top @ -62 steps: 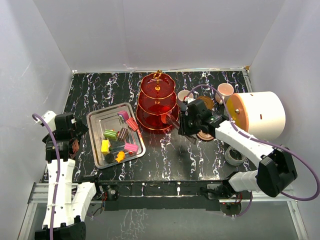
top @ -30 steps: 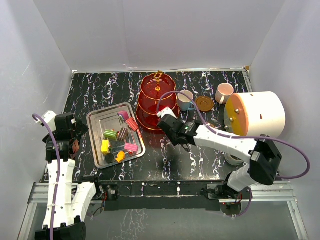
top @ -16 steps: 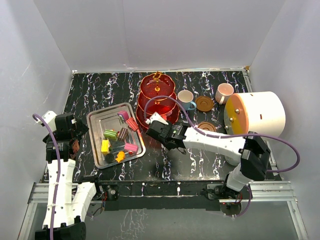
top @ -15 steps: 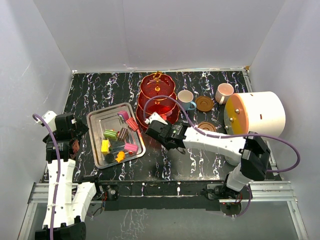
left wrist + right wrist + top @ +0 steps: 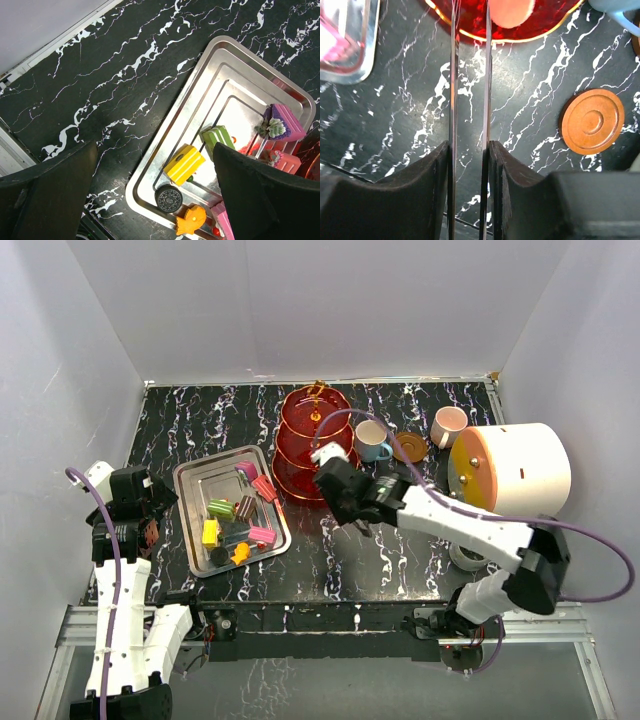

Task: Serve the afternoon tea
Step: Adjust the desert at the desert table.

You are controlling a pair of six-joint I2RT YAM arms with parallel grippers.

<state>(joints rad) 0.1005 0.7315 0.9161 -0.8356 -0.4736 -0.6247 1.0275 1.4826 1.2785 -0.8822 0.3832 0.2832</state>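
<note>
Black marbled table, left tool wide apart left of tray, right tool clamped on metal tongs

Colourful block sweets on silver tray

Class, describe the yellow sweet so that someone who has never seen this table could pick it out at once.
Find the silver tray left of the red three-tier stand on the black marble table. On the tray's left side lies the yellow sweet, a ribbed block; its neighbours are a green block, a black disc and an orange fish shape.
</note>
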